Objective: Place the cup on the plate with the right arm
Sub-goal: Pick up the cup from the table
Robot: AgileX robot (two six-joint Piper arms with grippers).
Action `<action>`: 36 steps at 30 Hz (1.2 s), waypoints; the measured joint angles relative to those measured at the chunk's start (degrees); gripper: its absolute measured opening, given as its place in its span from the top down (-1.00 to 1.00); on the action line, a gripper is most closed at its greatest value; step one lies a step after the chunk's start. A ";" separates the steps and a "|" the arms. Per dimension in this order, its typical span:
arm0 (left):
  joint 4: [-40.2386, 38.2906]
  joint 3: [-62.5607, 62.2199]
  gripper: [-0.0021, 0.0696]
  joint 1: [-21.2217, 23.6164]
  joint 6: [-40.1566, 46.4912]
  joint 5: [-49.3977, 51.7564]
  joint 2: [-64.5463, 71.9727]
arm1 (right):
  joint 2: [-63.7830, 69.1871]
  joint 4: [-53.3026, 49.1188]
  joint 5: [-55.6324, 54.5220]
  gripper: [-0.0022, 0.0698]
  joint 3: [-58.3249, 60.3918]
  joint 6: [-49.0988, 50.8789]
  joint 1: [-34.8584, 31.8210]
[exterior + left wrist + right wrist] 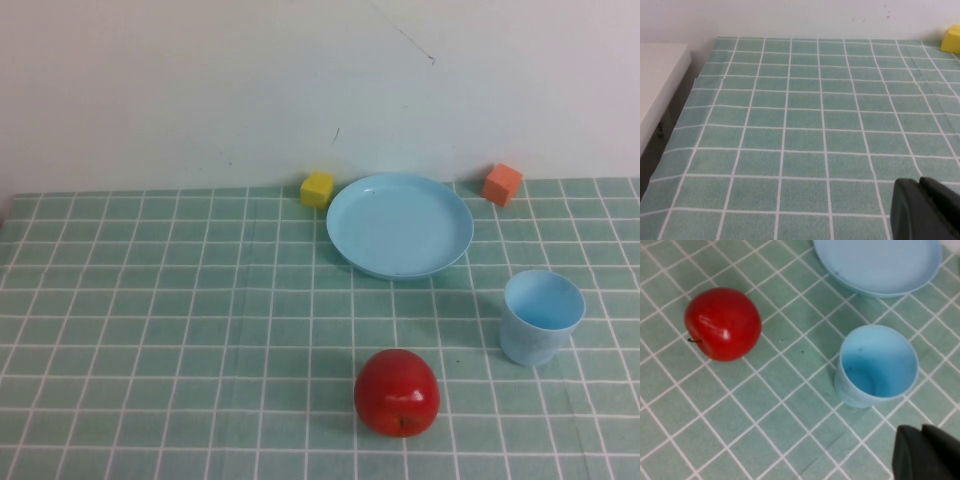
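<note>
1 cup (541, 316) stands upright on the green-checked counter (150, 330), apart from 1 plate (400, 224) farther back. The right gripper (926, 454) hovers well above and away from the cup, not touching it; whether it is clenched I cannot tell. The left gripper (922, 210) hangs over bare counter, likewise unclear. 1 red apple (396, 391), 1 yellow block (317, 188), 1 orange block (502, 184).

You won't find any writing, label, brand, number or sign to read here: not on the cup (541, 317), plate (399, 225), apple (396, 391) or blocks.
</note>
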 joint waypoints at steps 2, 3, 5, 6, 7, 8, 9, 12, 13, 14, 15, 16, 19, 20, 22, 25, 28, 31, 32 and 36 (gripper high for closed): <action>0.00 0.00 0.95 -0.03 0.00 0.00 0.00 | 3.97 -0.72 0.00 0.75 -2.27 -0.52 2.29; 0.00 0.00 0.95 -0.03 0.00 0.00 0.00 | 6.05 -1.34 0.00 0.64 -3.62 -0.52 3.59; 0.00 0.00 0.95 -0.03 0.00 0.00 0.00 | 10.09 -2.72 -0.14 0.37 -6.26 0.37 5.88; 0.00 0.00 0.95 -0.03 0.00 0.00 0.00 | 12.15 -3.58 -0.28 0.20 -7.83 1.39 7.02; 0.00 0.00 0.95 -0.03 0.00 0.00 0.00 | 14.26 -4.49 -0.39 0.04 -9.49 2.83 7.97; 0.00 0.00 0.95 -0.03 0.00 0.00 0.00 | 15.99 -5.34 -0.39 -0.11 -10.87 4.48 8.58; 0.00 0.00 0.95 0.00 0.00 0.00 0.00 | 18.17 -6.61 -0.39 -0.23 -12.64 6.45 9.09; 0.00 0.00 0.95 -0.03 0.00 0.00 0.00 | 24.41 -10.46 1.41 -0.38 -18.16 11.99 9.74; 0.00 0.00 0.95 -0.03 0.00 0.00 0.00 | 26.59 -11.77 2.09 -0.40 -19.90 13.61 9.74; 0.00 0.00 0.95 0.00 0.00 0.00 0.00 | 28.66 -12.68 2.55 -0.41 -21.22 14.56 9.74; 0.00 0.00 0.95 0.00 0.00 0.00 0.00 | 30.64 -13.64 2.94 -0.42 -22.68 15.45 9.74; 0.00 0.00 0.95 -0.03 0.00 0.00 0.00 | 32.46 -14.28 3.07 -0.43 -23.93 16.03 9.74; 0.00 0.00 0.95 0.00 0.00 0.00 0.00 | 36.93 -14.98 3.17 -0.44 -26.51 16.64 9.74; 0.00 0.00 0.95 0.00 0.00 0.00 0.00 | 38.07 -15.10 3.17 -0.44 -27.15 16.74 9.74; 0.00 0.00 0.95 -0.03 0.00 0.00 0.00 | 40.72 -15.35 3.17 -0.44 -27.94 16.74 9.80; 0.00 0.00 0.95 -0.03 0.00 0.00 0.00 | 44.08 -15.49 3.05 -0.44 -28.24 16.86 9.80; 0.00 0.00 0.95 -0.03 0.00 0.00 0.00 | 47.34 -15.49 2.59 -0.44 -28.24 16.86 9.80; 0.00 0.00 0.95 -0.03 0.00 0.00 0.00 | 49.86 -15.52 2.07 -0.27 -28.45 16.86 9.80; 0.00 0.00 0.95 -0.03 0.00 0.00 0.00 | 50.39 -15.52 2.07 -0.15 -28.57 16.86 9.80; 0.00 0.00 0.95 -0.03 0.00 0.00 0.00 | 51.83 -15.52 2.56 0.63 -30.65 15.62 9.80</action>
